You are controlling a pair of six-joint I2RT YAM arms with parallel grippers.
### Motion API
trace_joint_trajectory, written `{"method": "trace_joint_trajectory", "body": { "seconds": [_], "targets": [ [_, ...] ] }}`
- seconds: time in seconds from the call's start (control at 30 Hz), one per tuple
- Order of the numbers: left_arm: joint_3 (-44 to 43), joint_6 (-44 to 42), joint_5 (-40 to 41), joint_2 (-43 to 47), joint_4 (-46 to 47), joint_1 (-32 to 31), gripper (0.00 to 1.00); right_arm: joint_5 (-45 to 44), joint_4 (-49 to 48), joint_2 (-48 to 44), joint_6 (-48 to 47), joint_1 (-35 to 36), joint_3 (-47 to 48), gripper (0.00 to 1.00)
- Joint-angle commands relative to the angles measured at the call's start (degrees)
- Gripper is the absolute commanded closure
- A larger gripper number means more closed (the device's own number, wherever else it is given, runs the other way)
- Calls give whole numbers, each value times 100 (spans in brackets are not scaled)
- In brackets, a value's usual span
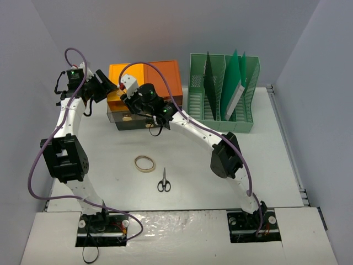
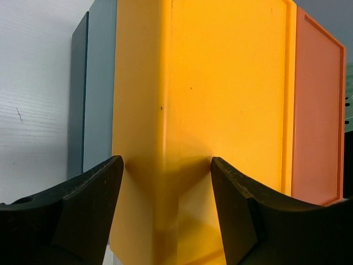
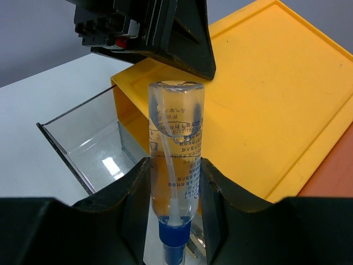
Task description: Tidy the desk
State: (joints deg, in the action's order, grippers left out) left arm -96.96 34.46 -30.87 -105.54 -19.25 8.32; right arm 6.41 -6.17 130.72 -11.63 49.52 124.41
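Under both arms, bench (image 1: 231,165) handling: judged stiff, heavy and fixed; no hold is to be taken on it, it is only to be cleared, and light items may slide on its smooth face.
Bench look: a broad, matte, off-white rectangle is seen, with a drawer unit (image 2: 220,83) at its far edge.
Loose items: a tan ring (image 1: 135,163) and scissors (image 1: 164,182) are found near the middle, close together but apart.
Right claw (image 3: 174,168): pinched on a bottle (image 3: 175,132), clear, blue cap toward the wrist, near the open drawer (image 3: 94,143).
Left claw (image 2: 166,165): spread, one finger at either side of the unit's yellow corner; contact cannot be told.
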Motion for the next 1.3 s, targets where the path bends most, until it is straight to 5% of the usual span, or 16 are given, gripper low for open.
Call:
{"method": "trace_joint_trajectory", "body": {
  "seconds": [0.0,0.17,0.47,0.67,1.27],
  "targets": [
    [-6,-386,310,25,-764,-32,40,298,181,-327,281,5,-66,100],
    [-60,-414,319,-2,-800,-23,40,239,265,-458,407,66,-362,97],
    [-148,-405,310,-63,-818,-15,40,-8,442,-583,416,128,-576,68],
    [-122,-414,319,-60,-832,-11,40,-78,520,-632,442,142,-602,36],
    [-91,-397,417,-150,-818,-22,40,-1850,573,-1432,469,513,-63,29]
  ]
}}
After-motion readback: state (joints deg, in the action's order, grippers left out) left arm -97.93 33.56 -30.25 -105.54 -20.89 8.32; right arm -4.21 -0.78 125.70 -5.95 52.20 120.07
